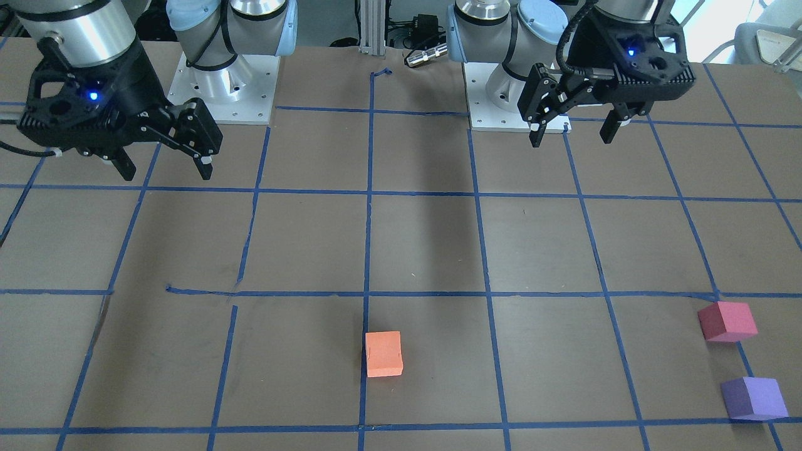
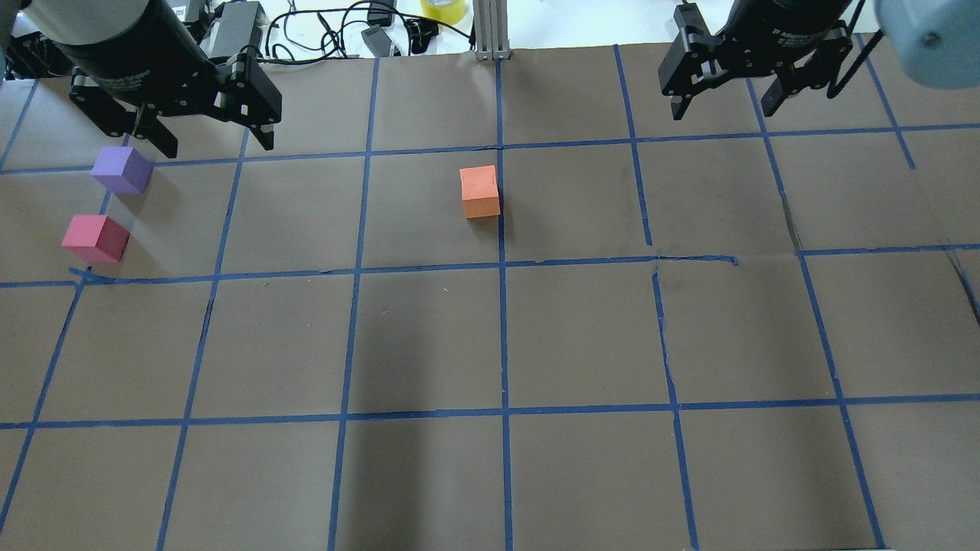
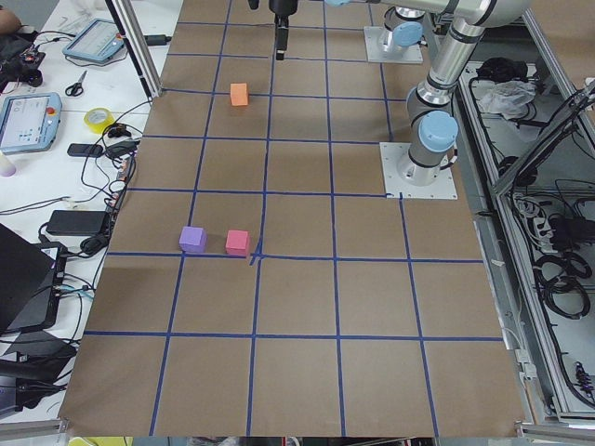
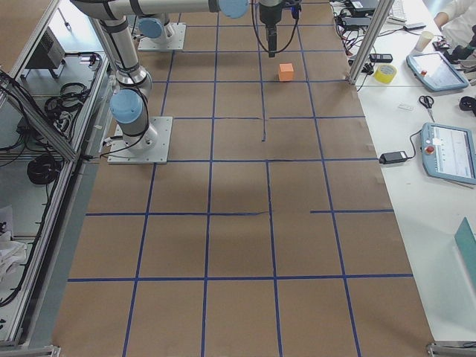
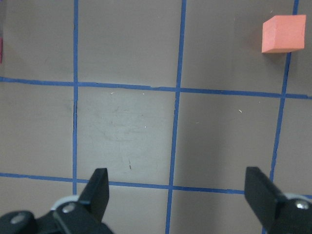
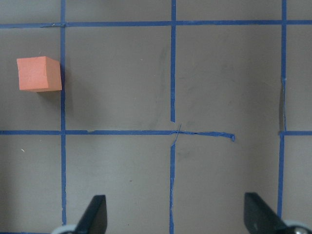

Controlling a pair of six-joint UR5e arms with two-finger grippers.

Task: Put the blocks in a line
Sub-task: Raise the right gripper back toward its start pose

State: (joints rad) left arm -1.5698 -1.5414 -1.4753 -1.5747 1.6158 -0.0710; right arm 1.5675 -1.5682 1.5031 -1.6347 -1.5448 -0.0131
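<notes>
The orange block (image 2: 480, 192) sits near the table's middle on a blue tape line; it also shows in the front view (image 1: 383, 354) and in both wrist views (image 5: 282, 33) (image 6: 39, 73). The red-pink block (image 2: 96, 238) and the purple block (image 2: 122, 170) sit close together at the table's left end, apart from each other. My left gripper (image 2: 216, 141) is open and empty, held above the table, well away from the purple block. My right gripper (image 2: 723, 111) is open and empty, held above the table's right half, far from all blocks.
Blue tape lines (image 2: 501, 337) form a grid on the brown table. The two arm bases (image 1: 222, 88) (image 1: 501, 94) stand on the robot's side. A metal post (image 2: 490, 30), cables and a yellow tape roll (image 2: 442, 9) lie past the far edge.
</notes>
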